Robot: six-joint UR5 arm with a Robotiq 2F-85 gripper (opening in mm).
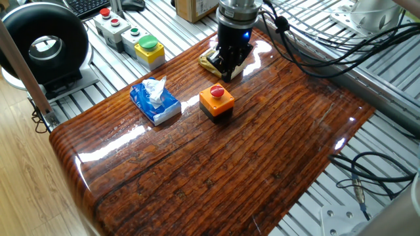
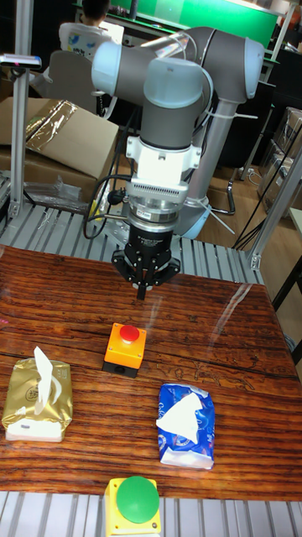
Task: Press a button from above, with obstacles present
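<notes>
The button (image 1: 216,92) is a red dome on an orange box with a black base, mid-table; in the tall fixed view the button (image 2: 128,333) sits just in front of and below my gripper (image 2: 141,292). The gripper (image 1: 226,71) hangs above the wood, its dark fingers meeting in a single tip, shut on nothing. One obstacle, the blue tissue pack (image 1: 155,101), lies left of the button; the blue tissue pack (image 2: 186,425) is clear of the gripper. The gold tissue pack (image 1: 211,62) is partly hidden behind the fingers; the same pack (image 2: 38,404) lies apart at the left.
A green button on a yellow box (image 1: 149,50) and a grey box with red and green buttons (image 1: 117,26) stand off the table's far left corner. A black round device (image 1: 42,46) sits at left. Cables (image 1: 328,49) trail across the right.
</notes>
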